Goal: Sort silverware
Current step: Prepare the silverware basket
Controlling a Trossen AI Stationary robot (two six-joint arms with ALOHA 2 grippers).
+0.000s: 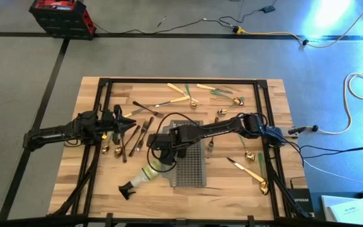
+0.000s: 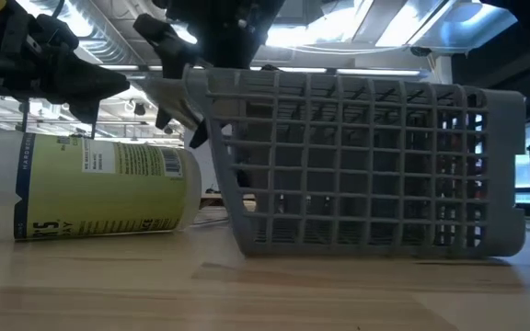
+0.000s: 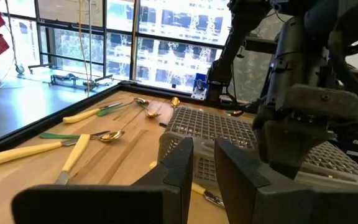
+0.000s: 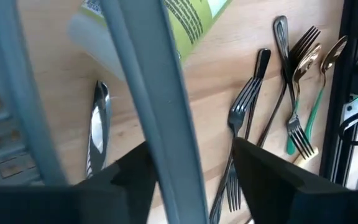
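- Right gripper (image 4: 191,152): at the 9 o'clock corner of the grey mesh plastic caddy (image 1: 191,165), which lies on its side at the middle of the pale wooden slatted table (image 1: 93,101). Its fingers stand apart, 1 on each side of the caddy's rim bar, not clamped.
- Left gripper (image 3: 204,155): at 9 o'clock of the caddy and pointing toward it. Its fingers are drawn nearly together, with nothing seen between them.
- Silverware: all loose on the table.
  - Dark bronze forks (image 1: 138,133) lie at 9 o'clock of the caddy.
  - Cream-handled and green-handled pieces (image 1: 181,94) lie along the 12 o'clock edge.
  - A cream-handled knife (image 1: 241,165) and a gold spoon (image 1: 263,184) lie at 4 o'clock.
- Risk 1: the rim bar is thin. A pinch off its centre could let the caddy twist or drop when it is lifted.
- Risk 2: the clear spray bottle with a yellow-green label and black nozzle (image 1: 145,176) lies just beside the caddy at 7 o'clock. A swinging caddy could roll it.
- Risk 3: a shiny slim utensil (image 4: 97,124) lies right by the rim. It could be dragged or trapped.
- Risk 4: the 2 grippers are near each other, so a careless sweep could make them collide.
- Hidden: I cannot tell whether the caddy holds any piece. The low view is filled by the caddy and the bottle and shows no silverware. Parts of the dark forks are covered by the arms.
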